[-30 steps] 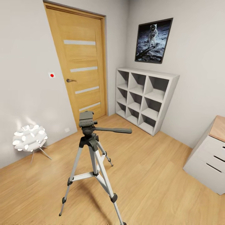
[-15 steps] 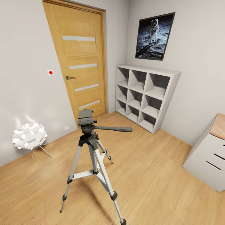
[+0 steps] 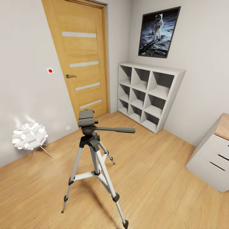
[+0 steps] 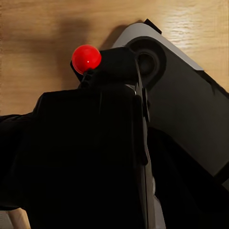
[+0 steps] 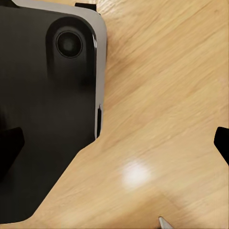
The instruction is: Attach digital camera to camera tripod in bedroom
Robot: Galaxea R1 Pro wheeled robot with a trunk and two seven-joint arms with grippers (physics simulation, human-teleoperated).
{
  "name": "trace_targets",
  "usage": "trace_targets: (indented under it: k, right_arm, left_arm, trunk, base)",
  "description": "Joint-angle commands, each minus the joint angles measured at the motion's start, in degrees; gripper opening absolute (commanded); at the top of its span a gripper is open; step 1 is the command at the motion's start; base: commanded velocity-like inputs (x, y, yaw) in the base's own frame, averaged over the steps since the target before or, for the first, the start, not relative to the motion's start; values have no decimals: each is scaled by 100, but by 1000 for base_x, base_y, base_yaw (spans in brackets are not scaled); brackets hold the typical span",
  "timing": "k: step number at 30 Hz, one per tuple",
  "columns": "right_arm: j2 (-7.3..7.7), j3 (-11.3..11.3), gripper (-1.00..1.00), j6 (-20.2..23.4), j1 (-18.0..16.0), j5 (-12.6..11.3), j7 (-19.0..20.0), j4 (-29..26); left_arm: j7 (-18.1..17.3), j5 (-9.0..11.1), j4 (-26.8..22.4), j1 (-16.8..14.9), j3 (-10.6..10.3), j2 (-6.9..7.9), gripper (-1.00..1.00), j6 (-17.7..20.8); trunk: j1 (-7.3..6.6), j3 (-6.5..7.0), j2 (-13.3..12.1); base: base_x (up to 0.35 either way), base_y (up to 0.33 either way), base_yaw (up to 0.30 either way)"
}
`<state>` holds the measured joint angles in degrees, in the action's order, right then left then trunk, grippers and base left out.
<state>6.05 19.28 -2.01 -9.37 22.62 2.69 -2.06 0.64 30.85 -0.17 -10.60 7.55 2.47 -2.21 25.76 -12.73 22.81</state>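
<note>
The camera tripod [image 3: 91, 143] stands on the light wood floor in the head view, a little left of centre. Its silver legs are spread, and its black pan head [image 3: 86, 119] is bare on top, with the long handle [image 3: 116, 129] pointing right. The digital camera [image 4: 86, 152], black with a bright red dot [image 4: 86, 58] on top, sits very close in the left wrist view. My left gripper [image 4: 90, 143] is shut on it, its fingers hidden by the body. My right gripper [image 5: 114, 143] is open over the floor, with only its dark fingertips [image 5: 9, 143] at the picture's edges.
Behind the tripod are a wooden door [image 3: 81, 60] and a white cube shelf [image 3: 148, 95] under an astronaut picture [image 3: 158, 31]. A lit white floor lamp [image 3: 29, 136] stands left and a white drawer unit [image 3: 213, 156] right. My dark base [image 5: 47, 95] shows below both wrists.
The whole head picture has shifted a little, so the camera has moved. The tripod stands as before.
</note>
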Motion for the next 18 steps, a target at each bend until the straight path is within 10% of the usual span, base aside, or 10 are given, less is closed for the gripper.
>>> trace_targets:
  k: [1,18]
  right_arm:
    - [2,49,100,-18,-4,42,21,3]
    - [2,49,100,-18,-4,49,21,3]
  left_arm:
    - [-2,-35,2,-4,45,-1,-100,-16]
    - [-3,-35,9,-4,45,-1,-100,-16]
  trunk:
    - [2,-20,10]
    - [2,-179,10]
  base:
    - [0,0,0]
    - [0,0,0]
